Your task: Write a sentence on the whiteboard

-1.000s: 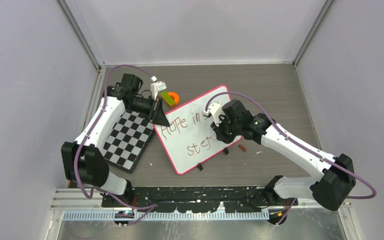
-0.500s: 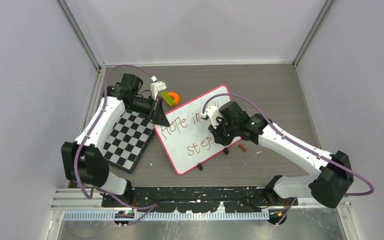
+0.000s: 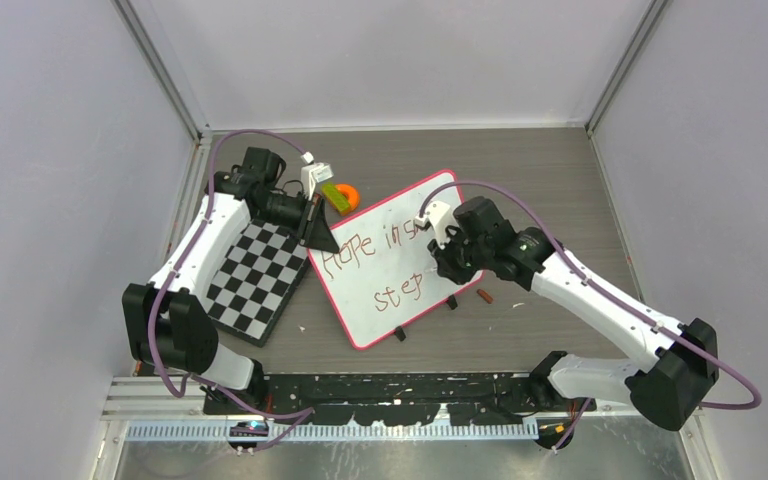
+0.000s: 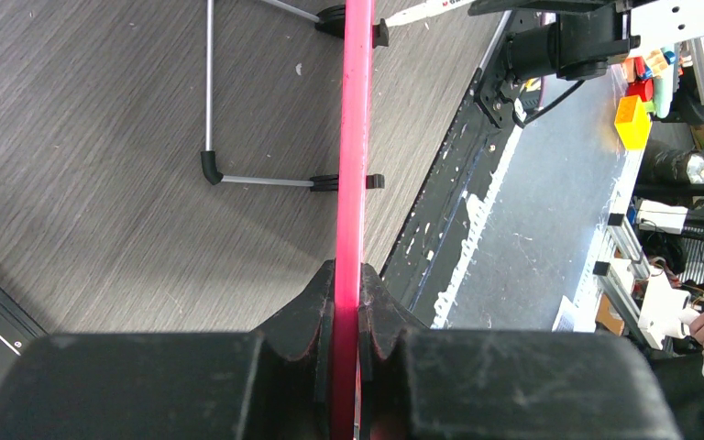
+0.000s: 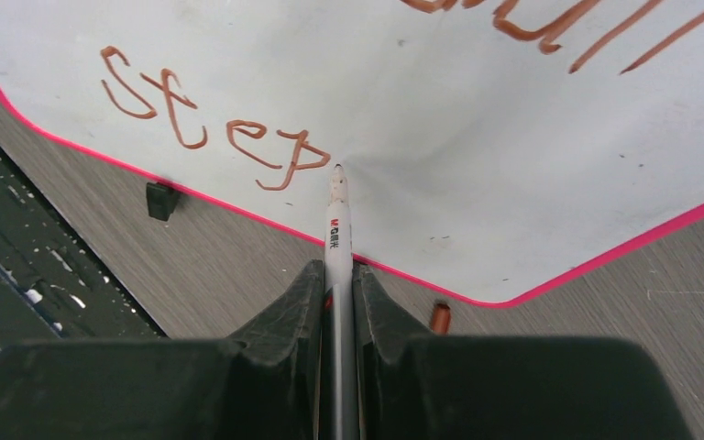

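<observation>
Whiteboard mid table; sentence ends at "Step"
Left gripper pinched on rim at 10 o'clock; right gripper clamps marker, tip at 3 o'clock of "Step"; board likely light, stiff, slick; take by rim

Lit brightly and evenly from overhead; casts only soft, short shadows under the arms onto the table; washes the whiteboard near pure white at the right wrist; blurs the dark fingers closest to both wrist lenses; renders farther parts sharp; bends slightly toward wrist-view edges.
</observation>
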Tool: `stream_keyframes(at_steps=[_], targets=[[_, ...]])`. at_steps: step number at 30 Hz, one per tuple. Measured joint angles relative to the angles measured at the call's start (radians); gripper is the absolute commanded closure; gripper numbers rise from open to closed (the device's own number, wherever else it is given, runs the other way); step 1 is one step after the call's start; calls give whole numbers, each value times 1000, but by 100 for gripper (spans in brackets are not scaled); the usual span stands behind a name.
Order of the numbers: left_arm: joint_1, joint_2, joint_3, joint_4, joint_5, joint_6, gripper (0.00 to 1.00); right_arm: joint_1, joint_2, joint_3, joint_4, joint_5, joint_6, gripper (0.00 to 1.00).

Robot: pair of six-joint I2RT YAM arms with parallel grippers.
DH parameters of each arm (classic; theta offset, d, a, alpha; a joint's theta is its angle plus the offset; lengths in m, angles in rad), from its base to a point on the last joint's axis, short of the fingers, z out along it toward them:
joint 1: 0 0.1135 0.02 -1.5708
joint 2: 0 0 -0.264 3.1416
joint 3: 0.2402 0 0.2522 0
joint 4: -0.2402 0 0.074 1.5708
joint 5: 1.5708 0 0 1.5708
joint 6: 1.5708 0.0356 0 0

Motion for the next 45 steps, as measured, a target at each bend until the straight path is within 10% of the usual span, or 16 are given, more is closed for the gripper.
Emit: stream_keyframes(at_steps=[45], targets=[[0,0,-4,7,0,-4,100,-4,55,-28,-19,50,-9,100]])
